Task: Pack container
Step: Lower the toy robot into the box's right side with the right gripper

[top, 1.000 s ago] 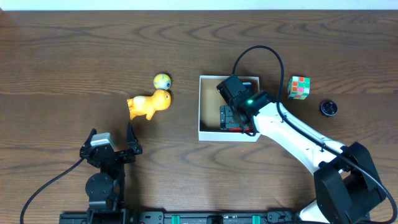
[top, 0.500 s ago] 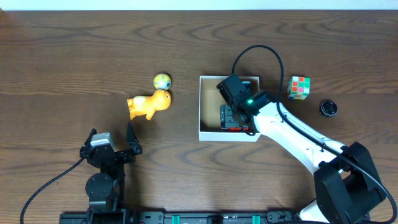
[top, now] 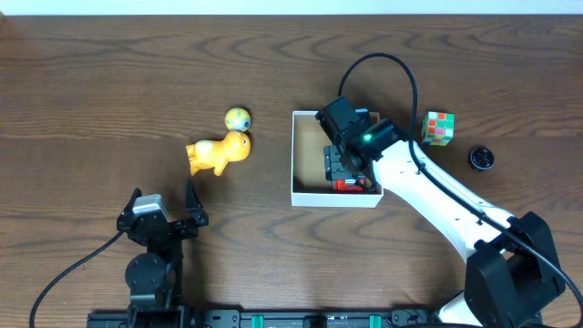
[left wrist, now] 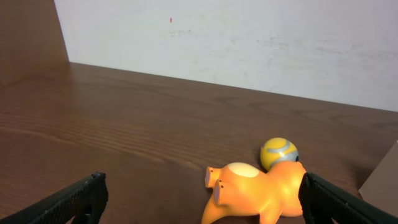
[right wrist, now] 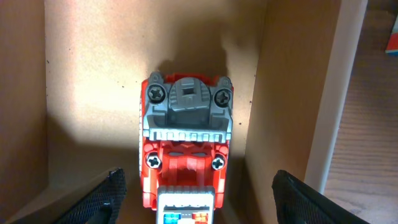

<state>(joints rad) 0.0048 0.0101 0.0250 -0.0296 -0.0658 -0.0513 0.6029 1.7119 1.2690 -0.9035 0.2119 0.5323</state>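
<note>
Where the dark brown, wood-grained bench ends at its far edge, a plain white wall with faint scuffs rises behind it. A brown panel stands at the left of the left wrist view. The container sits right of the middle of the bench, thin white walls around a cardboard floor. A red and grey toy truck lies inside it, in the right half and close to the right wall. The right fingers hang apart over the truck, one on each side, gripping nothing. The left fingers are spread apart too, raised near the bench's front edge. They face an orange toy animal with a yellow ball just beside its head. A coloured puzzle cube and a small black round thing rest on the bare wood right of the container.
</note>
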